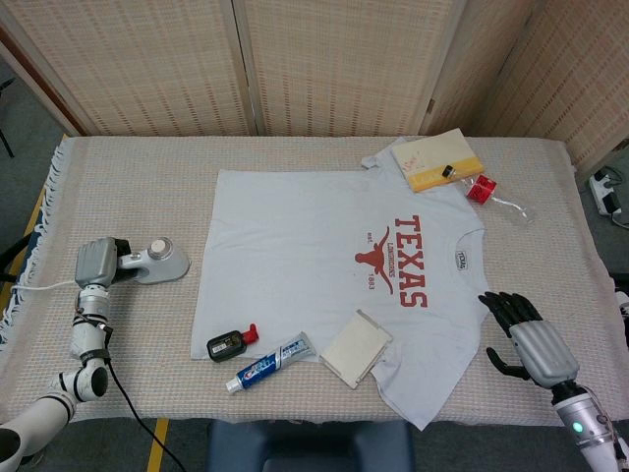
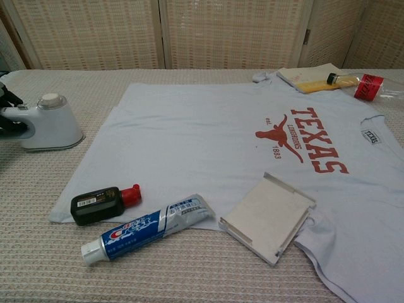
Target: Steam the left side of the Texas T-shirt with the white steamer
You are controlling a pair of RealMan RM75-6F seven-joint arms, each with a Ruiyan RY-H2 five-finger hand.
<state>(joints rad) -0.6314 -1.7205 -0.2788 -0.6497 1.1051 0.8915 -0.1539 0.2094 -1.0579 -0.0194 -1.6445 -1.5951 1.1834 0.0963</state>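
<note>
The pale Texas T-shirt (image 1: 314, 246) (image 2: 208, 132) lies flat mid-table, its red print toward the right. The white steamer (image 1: 162, 261) (image 2: 52, 123) stands on the woven cloth just left of the shirt's left edge. My left hand (image 1: 96, 264) (image 2: 7, 113) grips the steamer's handle from the left; in the chest view only its dark fingers show at the frame edge. My right hand (image 1: 536, 344) hovers over the table beyond the shirt's right sleeve, fingers spread and holding nothing. The chest view does not show it.
A black bottle with a red cap (image 1: 234, 343) (image 2: 104, 204) and a toothpaste tube (image 1: 270, 362) (image 2: 148, 227) lie at the shirt's near-left corner. A white box (image 1: 356, 349) (image 2: 268, 216) rests on the hem. A yellow book (image 1: 437, 157) and a red-labelled bottle (image 1: 484, 189) sit at the back right.
</note>
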